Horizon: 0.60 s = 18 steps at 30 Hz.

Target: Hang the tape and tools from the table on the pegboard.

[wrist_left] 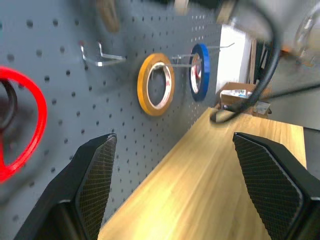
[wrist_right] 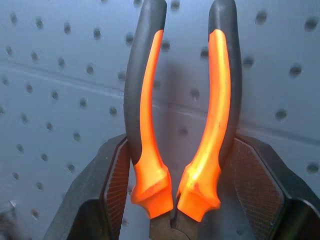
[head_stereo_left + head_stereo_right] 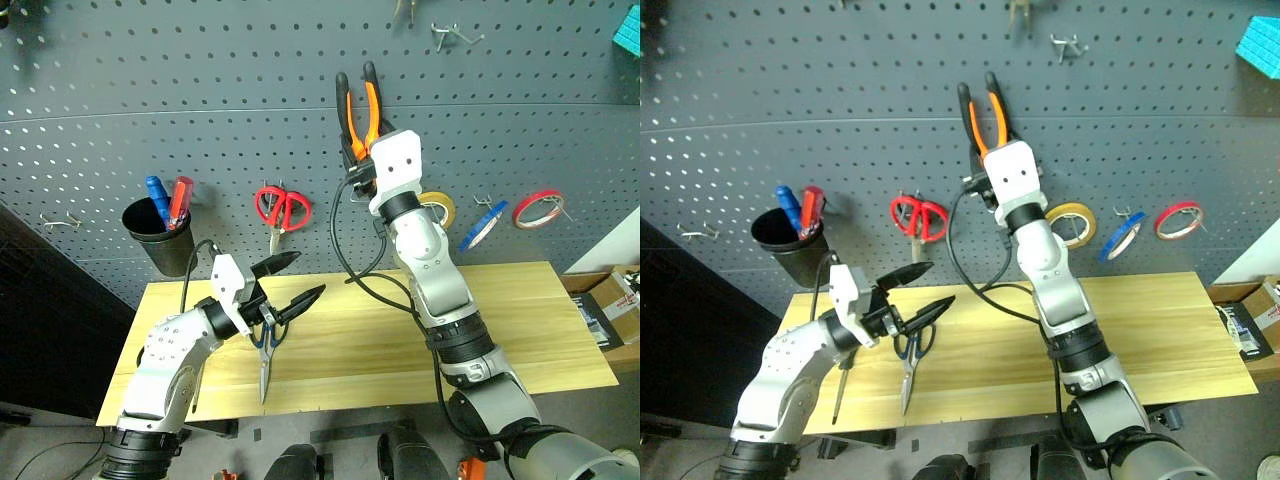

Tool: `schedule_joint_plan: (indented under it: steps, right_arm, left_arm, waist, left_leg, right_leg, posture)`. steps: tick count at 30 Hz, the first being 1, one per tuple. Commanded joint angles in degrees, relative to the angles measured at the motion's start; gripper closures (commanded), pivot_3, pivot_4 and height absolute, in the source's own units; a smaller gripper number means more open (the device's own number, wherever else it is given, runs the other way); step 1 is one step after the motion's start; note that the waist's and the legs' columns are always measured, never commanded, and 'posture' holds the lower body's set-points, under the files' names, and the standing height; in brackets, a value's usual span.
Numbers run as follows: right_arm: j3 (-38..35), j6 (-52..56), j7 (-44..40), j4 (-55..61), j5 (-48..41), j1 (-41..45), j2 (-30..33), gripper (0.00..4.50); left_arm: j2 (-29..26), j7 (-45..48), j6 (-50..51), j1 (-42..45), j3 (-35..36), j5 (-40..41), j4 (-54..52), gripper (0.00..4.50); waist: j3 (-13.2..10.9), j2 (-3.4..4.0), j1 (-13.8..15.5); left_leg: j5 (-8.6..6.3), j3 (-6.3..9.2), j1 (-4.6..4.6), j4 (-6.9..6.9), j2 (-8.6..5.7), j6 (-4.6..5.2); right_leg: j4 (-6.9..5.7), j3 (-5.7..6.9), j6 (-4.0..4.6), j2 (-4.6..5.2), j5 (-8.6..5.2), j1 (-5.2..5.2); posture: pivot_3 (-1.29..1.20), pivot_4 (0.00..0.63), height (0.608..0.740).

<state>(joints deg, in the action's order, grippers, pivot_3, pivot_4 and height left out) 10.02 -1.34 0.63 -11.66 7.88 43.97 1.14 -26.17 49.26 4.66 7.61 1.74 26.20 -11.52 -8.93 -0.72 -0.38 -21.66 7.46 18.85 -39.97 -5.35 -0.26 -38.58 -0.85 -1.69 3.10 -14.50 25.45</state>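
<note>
My right gripper [image 2: 175,187] is shut on the orange-and-black pliers [image 3: 358,105], holding them handles-up close against the dark grey pegboard [image 3: 200,100]. My left gripper [image 3: 308,275] hangs open and empty just above the table [image 3: 520,330]. Below it the dark-blue-handled scissors [image 3: 265,345] lie flat on the wood. The slim shaft of the screwdriver [image 3: 839,385] shows from under my left arm. The blue tape [image 3: 482,225] hangs on a pegboard hook, to the right of my right arm.
A yellow roll [image 3: 440,207], a red roll [image 3: 537,208] and red-handled scissors [image 3: 281,207] hang on the board. A black cup [image 3: 160,240] of screwdrivers is fixed at the left. Bare hooks [image 3: 450,38] sit high up. A cardboard box [image 3: 610,305] stands off the table's right end.
</note>
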Motion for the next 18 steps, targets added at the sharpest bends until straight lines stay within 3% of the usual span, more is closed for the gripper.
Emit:
schedule_joint_plan:
  steps: [1, 7, 14, 18]
  right_arm:
    - [-1.2, -8.4, 2.9, -6.8, 1.9, 1.9, 0.5, 1.77]
    - [-2.1, -14.1, 6.5, -15.9, 3.1, 3.0, 0.1, 1.78]
    - [-1.8, -8.9, 4.1, -9.5, 1.6, -3.8, -0.1, 1.78]
    - [-1.2, -2.1, 1.8, -1.2, 1.4, -9.4, 0.1, 0.44]
  left_arm:
    - [0.4, -0.1, -0.7, 1.3, -0.1, -0.3, -0.3, 0.54]
    - [1.7, 0.0, -1.3, 3.4, -0.7, -1.2, 1.5, 0.54]
    - [2.4, -1.2, -1.4, 3.8, -0.7, -2.4, 2.7, 0.54]
    - [2.5, -2.6, -0.6, 3.3, -0.8, -3.4, 3.0, 0.54]
  waist:
    - [0.0, 0.0, -0.1]
    - [0.0, -0.01, 0.0]
    - [0.0, -0.01, 0.3]
    - [0.0, -0.04, 0.4]
  left_leg:
    - [0.0, -0.01, 0.0, 0.0, 0.0, 0.0]
    - [0.0, -0.01, -0.03, -0.14, -0.01, 0.0]
    - [0.05, 0.04, -0.02, -0.21, 0.02, -0.06]
    - [0.04, 0.07, -0.01, -0.16, 0.01, -0.06]
  right_leg:
    - [0.0, 0.0, 0.0, 0.0, 0.0, 0.01]
    - [-0.05, 0.0, 0.05, 0.0, 0.03, -0.08]
    - [-0.2, 0.03, 0.09, 0.0, 0.06, -0.07]
    - [-0.08, 0.04, 0.09, 0.0, 0.06, -0.1]
  posture:
    - [0.09, 0.139, 0.74]
    - [0.09, 0.14, 0.74]
    - [0.08, 0.144, 0.74]
    - [0.07, 0.146, 0.74]
